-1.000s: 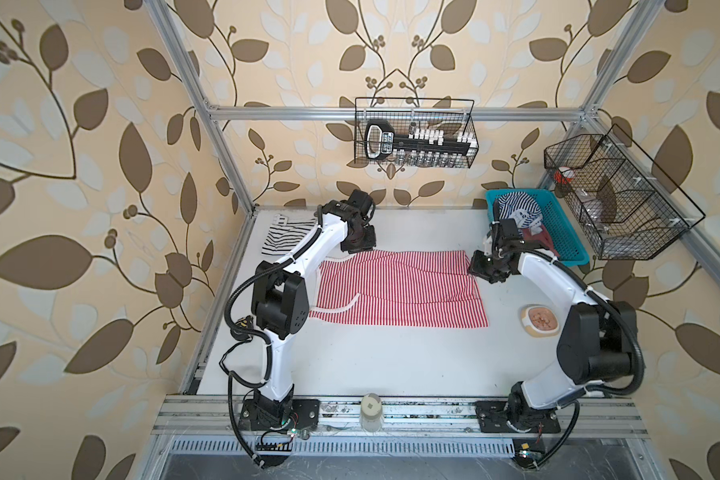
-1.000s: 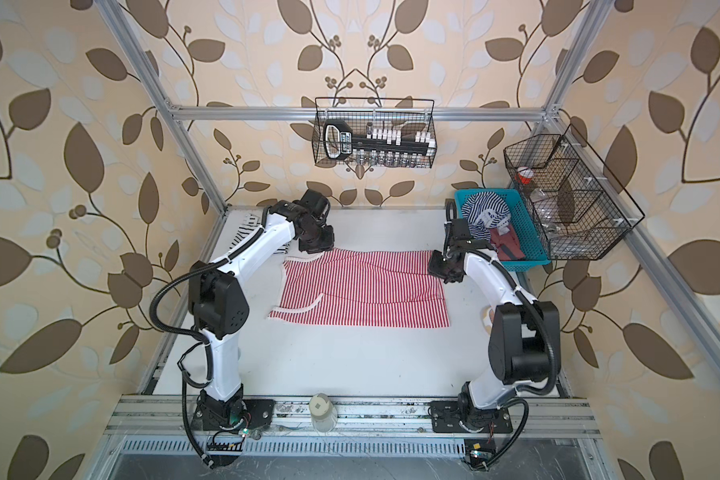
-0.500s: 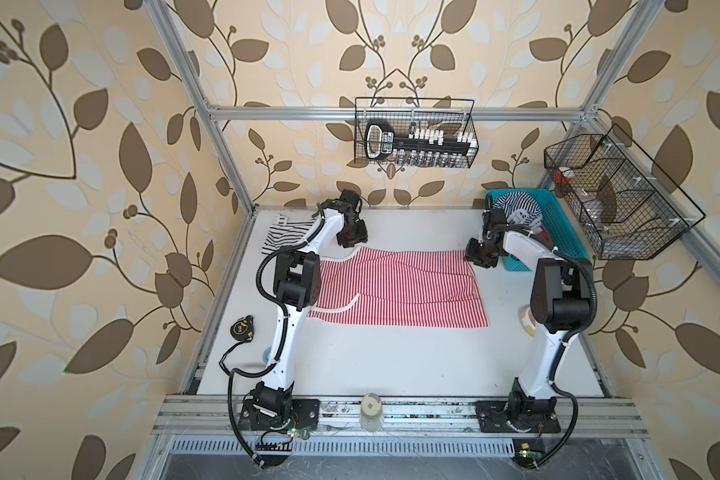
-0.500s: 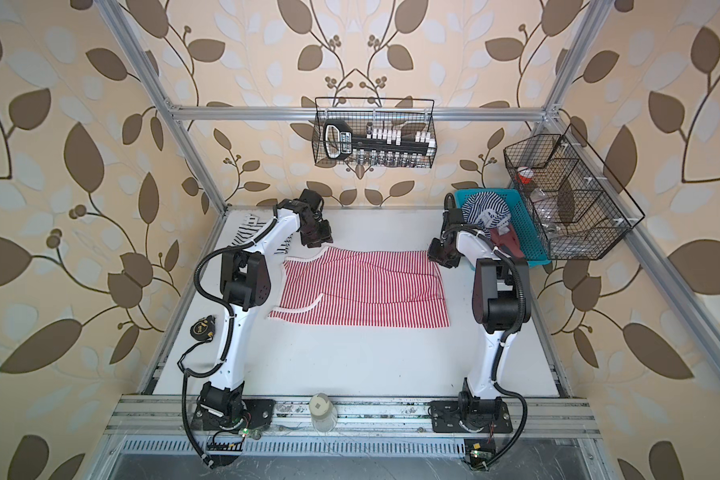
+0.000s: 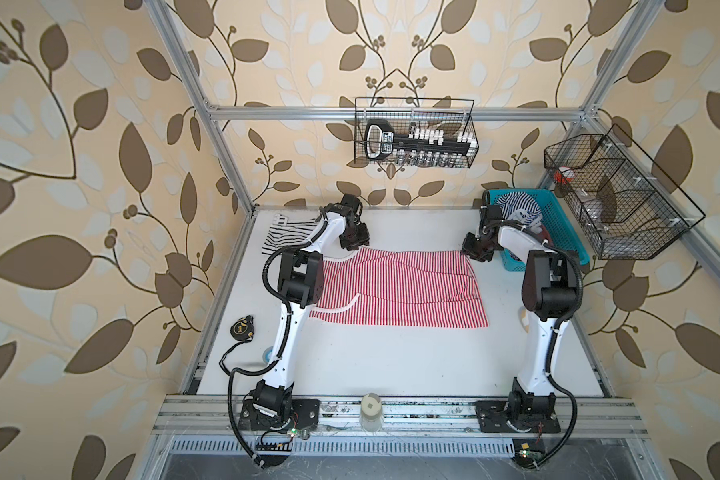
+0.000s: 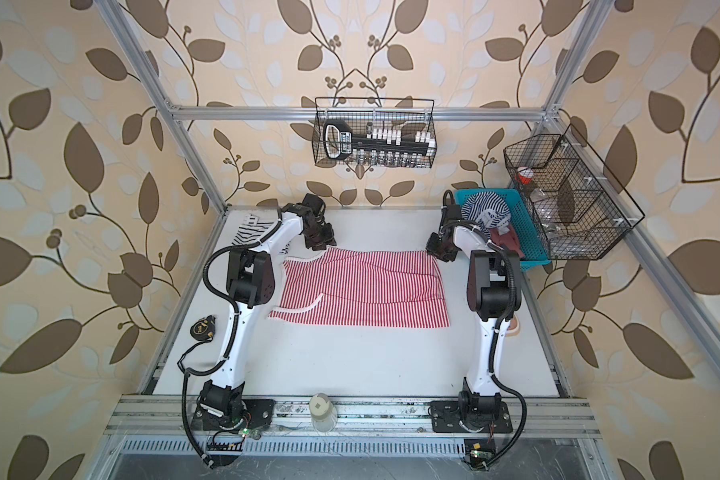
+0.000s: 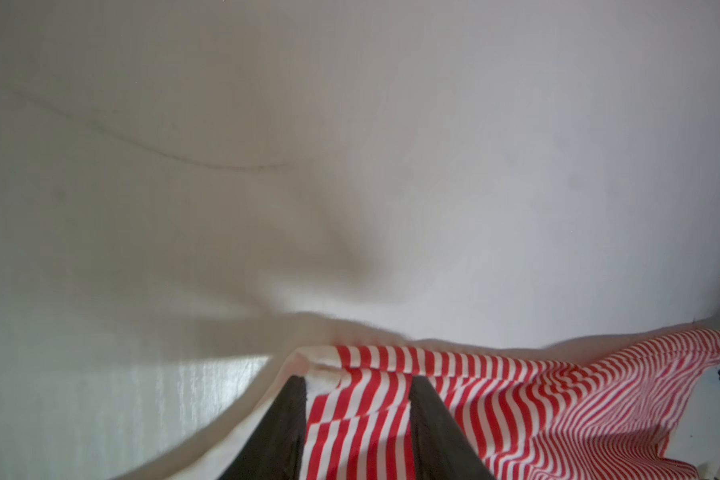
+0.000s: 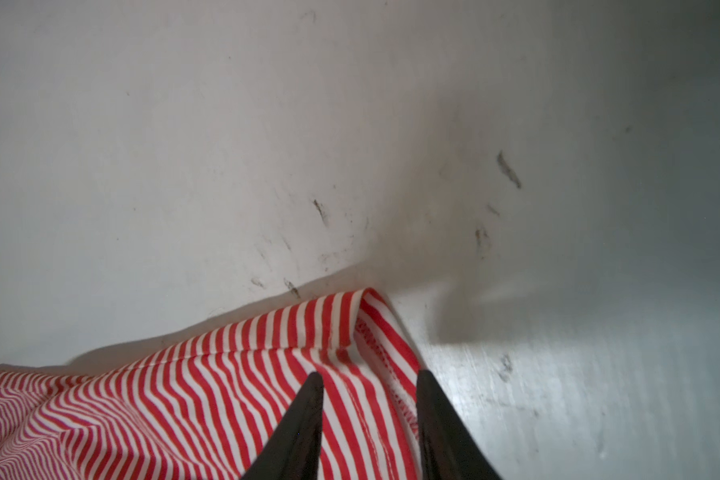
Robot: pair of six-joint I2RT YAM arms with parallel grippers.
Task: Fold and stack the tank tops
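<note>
The red-striped tank top (image 5: 395, 286) (image 6: 362, 286) lies folded lengthwise across the middle of the white table. My left gripper (image 5: 354, 245) (image 6: 320, 245) is down at its far left corner, by the white-trimmed strap. My right gripper (image 5: 474, 253) (image 6: 440, 253) is down at its far right corner. In the wrist views each gripper (image 7: 358, 380) (image 8: 368, 374) has its jaws apart, and the striped cloth (image 7: 516, 399) (image 8: 184, 395) lies rumpled between the fingers. The black-striped tank top (image 5: 285, 232) (image 6: 252, 230) lies folded at the far left corner, partly behind the left arm.
A teal basket (image 5: 558, 220) holding more clothes stands at the far right, just behind the right arm. Wire baskets hang on the back wall (image 5: 416, 137) and the right wall (image 5: 616, 199). A tape measure (image 5: 241, 326) lies on the table near its left edge. A small bowl (image 5: 523, 318) sits behind the right arm.
Both arms have swung their elbows in over their bases. The right gripper has shifted slightly back and left along the far edge. The red-striped top lies as before.
</note>
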